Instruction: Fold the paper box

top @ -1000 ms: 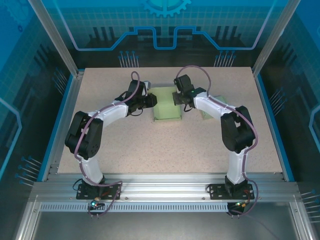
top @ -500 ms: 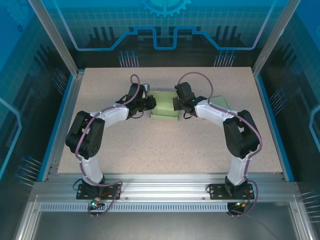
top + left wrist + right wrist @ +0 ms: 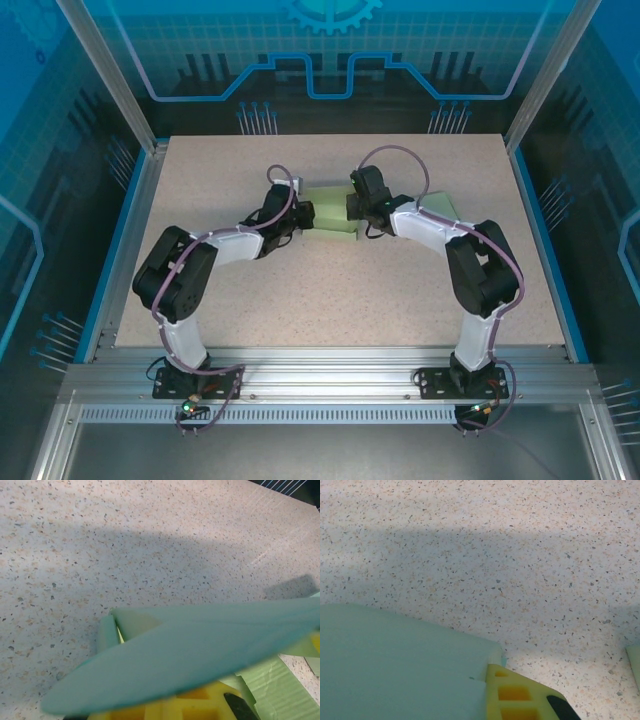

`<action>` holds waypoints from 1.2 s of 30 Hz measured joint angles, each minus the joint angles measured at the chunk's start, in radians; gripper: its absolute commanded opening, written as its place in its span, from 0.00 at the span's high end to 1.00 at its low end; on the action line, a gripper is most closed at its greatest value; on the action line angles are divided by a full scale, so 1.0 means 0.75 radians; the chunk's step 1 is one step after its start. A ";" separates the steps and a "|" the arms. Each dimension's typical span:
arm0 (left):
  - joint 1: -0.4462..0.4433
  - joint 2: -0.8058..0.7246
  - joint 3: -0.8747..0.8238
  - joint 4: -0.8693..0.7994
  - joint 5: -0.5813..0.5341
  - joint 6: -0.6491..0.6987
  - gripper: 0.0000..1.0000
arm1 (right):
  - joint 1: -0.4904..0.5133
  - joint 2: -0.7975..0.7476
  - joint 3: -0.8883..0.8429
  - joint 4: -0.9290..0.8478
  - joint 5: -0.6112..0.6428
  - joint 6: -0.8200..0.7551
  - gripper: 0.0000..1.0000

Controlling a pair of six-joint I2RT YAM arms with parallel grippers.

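The paper box [image 3: 330, 207], pale green, lies at the far middle of the table [image 3: 330, 300], its long axis running left to right between the two grippers. The left gripper [image 3: 298, 213] is closed on the box's left edge. In the left wrist view a green flap slants across, just above the yellow finger [image 3: 200, 706]. The right gripper [image 3: 357, 208] is clamped on the right edge, and the right wrist view shows a flat green panel pressed against its own finger. A second green sheet [image 3: 441, 206] lies apart, beside the right forearm.
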 measured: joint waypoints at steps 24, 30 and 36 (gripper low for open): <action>-0.021 0.022 -0.020 0.075 -0.168 -0.002 0.98 | -0.002 0.139 0.191 0.014 -0.021 0.021 0.92; -0.021 0.023 -0.020 0.065 -0.193 -0.016 0.98 | -0.003 0.162 0.255 0.001 -0.046 -0.023 0.91; -0.037 0.023 -0.020 0.043 -0.197 -0.016 0.98 | -0.010 0.187 0.347 -0.008 -0.095 -0.037 0.91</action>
